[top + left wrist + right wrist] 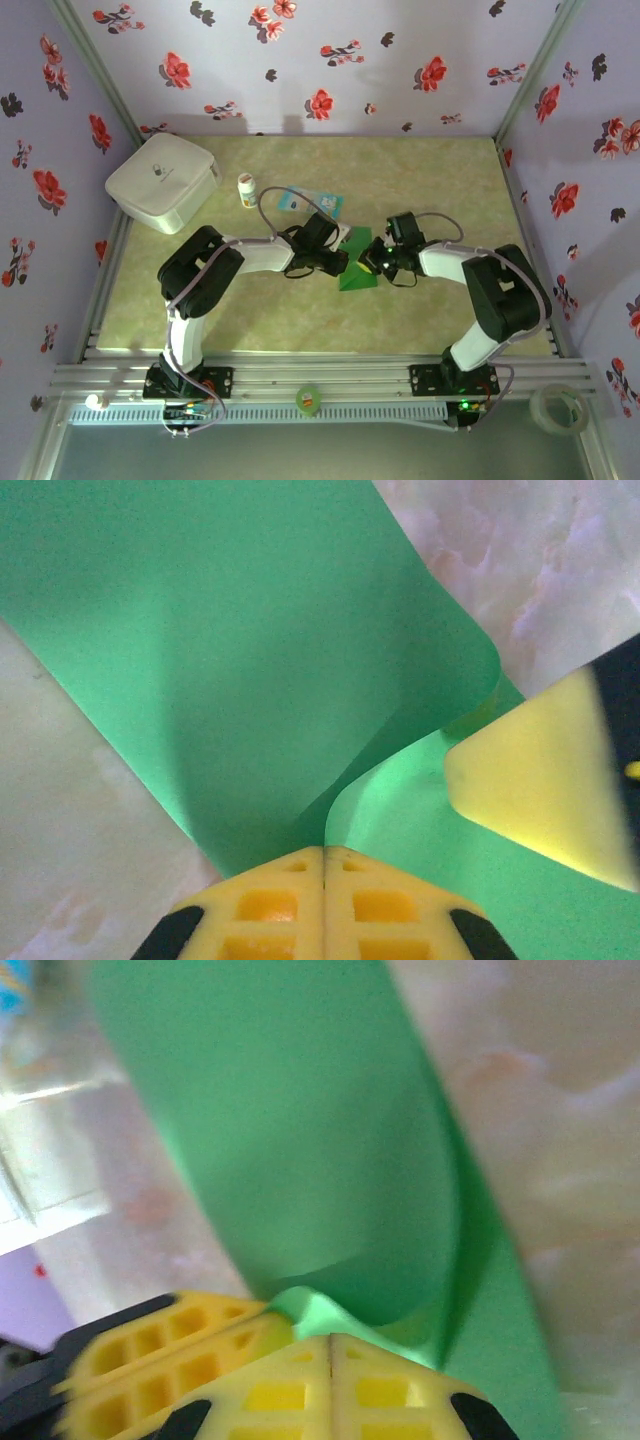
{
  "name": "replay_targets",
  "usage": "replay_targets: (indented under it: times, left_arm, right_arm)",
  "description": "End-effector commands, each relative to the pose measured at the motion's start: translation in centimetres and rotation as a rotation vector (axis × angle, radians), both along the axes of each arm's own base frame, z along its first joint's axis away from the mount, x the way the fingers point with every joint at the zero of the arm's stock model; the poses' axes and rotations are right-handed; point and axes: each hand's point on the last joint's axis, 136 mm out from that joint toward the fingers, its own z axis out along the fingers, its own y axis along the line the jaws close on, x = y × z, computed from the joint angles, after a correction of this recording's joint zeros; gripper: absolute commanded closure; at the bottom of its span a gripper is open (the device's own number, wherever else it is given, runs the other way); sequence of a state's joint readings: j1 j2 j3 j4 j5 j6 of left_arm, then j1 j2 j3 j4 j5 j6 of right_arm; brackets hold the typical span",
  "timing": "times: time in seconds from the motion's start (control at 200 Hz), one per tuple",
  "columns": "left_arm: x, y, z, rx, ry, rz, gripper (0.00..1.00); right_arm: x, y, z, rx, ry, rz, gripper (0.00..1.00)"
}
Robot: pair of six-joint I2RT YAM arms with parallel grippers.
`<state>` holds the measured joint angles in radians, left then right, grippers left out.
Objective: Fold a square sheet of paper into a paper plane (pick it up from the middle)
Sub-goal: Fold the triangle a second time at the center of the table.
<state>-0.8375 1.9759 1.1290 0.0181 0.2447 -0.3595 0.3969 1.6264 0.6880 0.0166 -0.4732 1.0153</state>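
We find no writing that we can read: the white box [163, 180] at the far left of the desk [450, 180] carries a small mark on its lid, and the blue-and-white packet [312, 203] has print, but both are too small to make out. The box is square with rounded corners and its lid is on; a small bottle [247, 189] with a white cap stands just beside it. The green sheet of paper [357, 262] sits in the middle of the desk between the two arms, near the packet. It is thin, smooth and plain, and it curves up in soft bends rather than lying flat. The left gripper [323, 850] has its yellow, grid-patterned fingers together, clamped on the sheet [250, 660] where its curves meet. The right gripper [330, 1338] is likewise pressed together on the paper [300, 1130], close beside the left one. The desk top is pale and marbled. A roll of clear tape [556, 408] lies at the near right corner.
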Motion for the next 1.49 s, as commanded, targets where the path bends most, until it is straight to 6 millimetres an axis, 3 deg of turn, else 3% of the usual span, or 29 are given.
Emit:
replay_targets:
  times: [0.0,0.105,0.315,0.41,0.535,0.72,0.89,1.135,1.285,1.39,1.49]
  left_arm:
    - [-1.5,2.1,-3.6,0.118,0.078,-0.01,1.0]
    - [-1.5,2.1,-3.6,0.122,0.076,-0.014,1.0]
    - [-1.5,2.2,-3.4,0.126,0.073,-0.022,1.0]
    - [-1.5,2.1,-3.3,0.123,0.071,-0.023,1.0]
    - [-1.4,2.1,-3.3,0.124,0.071,-0.022,1.0]
    - [-1.5,2.2,-3.5,0.127,0.074,-0.022,1.0]
    - [-1.7,2.3,-3.6,0.131,0.078,-0.024,1.0]
    - [-1.8,2.4,-3.9,0.135,0.085,-0.022,1.0]
    - [-1.9,2.5,-4.0,0.137,0.088,-0.021,1.0]
    - [-2.0,2.8,-4.3,0.141,0.091,-0.018,1.0]
    - [-2.1,2.8,-4.3,0.14,0.092,-0.015,1.0]
  right_arm:
    - [-1.4,-2.6,-2.9,-0.129,0.081,-0.035,1.0]
    - [-1.7,-2.9,-3.1,-0.128,0.093,-0.056,1.0]
    - [0.5,-1.3,1.3,-0.058,-0.028,-0.008,1.0]
    - [1.1,-0.6,2.1,-0.037,-0.042,0.013,1.0]
    - [1.1,-0.9,0.6,-0.063,-0.002,-0.001,1.0]
    - [-0.4,-4.7,-3.4,-0.247,0.09,-0.075,1.0]
    - [-0.5,-5.6,-3.9,-0.218,0.118,-0.121,1.0]
    - [1.9,-6.1,-2.0,-0.171,0.055,-0.171,1.0]
    - [2.3,-7.0,-1.7,-0.214,0.053,-0.173,0.99]
    - [2.4,-7.6,0.0,-0.287,0.009,-0.141,0.99]
    - [2.7,-6.3,2.4,-0.227,-0.087,-0.089,0.97]
